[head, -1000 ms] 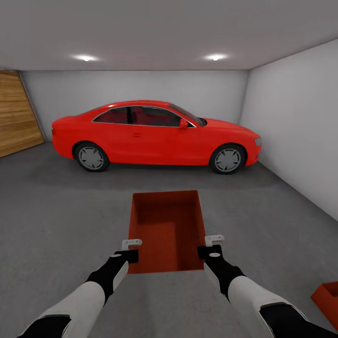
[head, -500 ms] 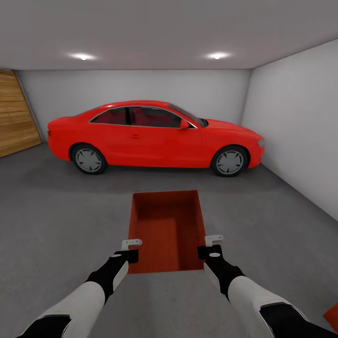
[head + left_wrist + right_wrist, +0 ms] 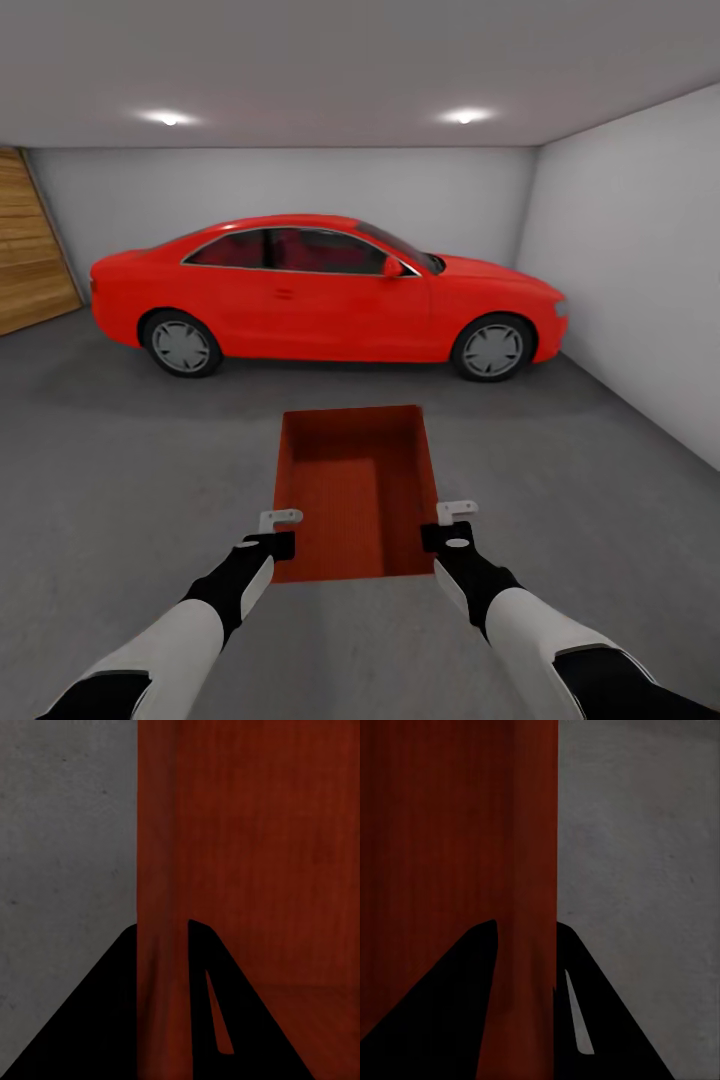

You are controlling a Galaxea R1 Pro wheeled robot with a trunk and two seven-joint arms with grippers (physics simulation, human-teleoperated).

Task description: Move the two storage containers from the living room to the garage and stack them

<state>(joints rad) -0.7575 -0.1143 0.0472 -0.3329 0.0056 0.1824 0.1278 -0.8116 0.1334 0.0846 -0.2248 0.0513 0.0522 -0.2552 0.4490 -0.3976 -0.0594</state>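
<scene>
I hold one red-orange storage container (image 3: 355, 490) out in front of me, open side up, above the dark grey garage floor (image 3: 120, 470). My left gripper (image 3: 278, 530) is shut on its left side wall near the near end, and my right gripper (image 3: 450, 525) is shut on its right side wall. In the left wrist view the left gripper (image 3: 161, 928) has its dark fingers on both sides of the container wall (image 3: 247, 832). The right gripper (image 3: 526, 926) straddles the opposite container wall (image 3: 450, 825) the same way.
A red car (image 3: 320, 290) is parked across the far end of the garage. A wood-panelled door (image 3: 30, 250) is at the far left and a plain pale wall (image 3: 640, 270) runs along the right. Open concrete lies between me and the car.
The whole view has shifted as the camera moved. A second red-orange container at the lower right edge has slid out of the picture. Both grippers keep the same hold.
</scene>
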